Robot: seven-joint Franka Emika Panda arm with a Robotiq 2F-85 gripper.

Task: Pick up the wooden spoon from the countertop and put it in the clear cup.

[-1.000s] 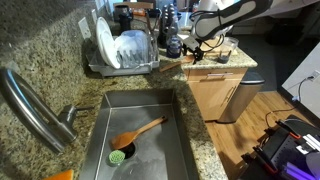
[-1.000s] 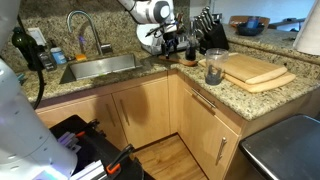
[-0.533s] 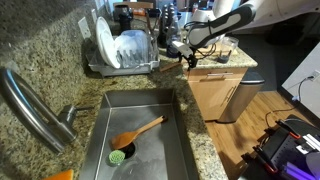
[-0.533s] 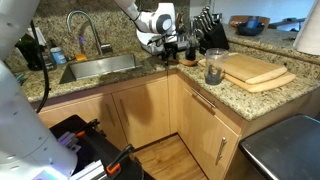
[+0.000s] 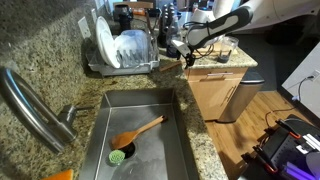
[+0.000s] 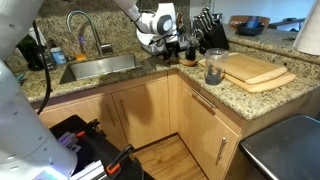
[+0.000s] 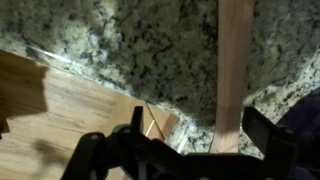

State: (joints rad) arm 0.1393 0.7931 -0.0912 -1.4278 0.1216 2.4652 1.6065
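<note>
Arm stretched out, end effector open.
In both exterior views the arm (image 5: 228, 20) (image 6: 135, 6) reaches forward, wrist bent so the end effector (image 5: 186, 58) (image 6: 158, 45) points downward. The wrist view shows its two dark fingers (image 7: 95, 155) spread wide apart, jaws gaping.

Your arm (image 6: 150, 14): white shell segs w/ dark joint bands, round grey end cap. Your gripper (image 7: 180, 152): matte black, bulky body, blunt tips.
</note>
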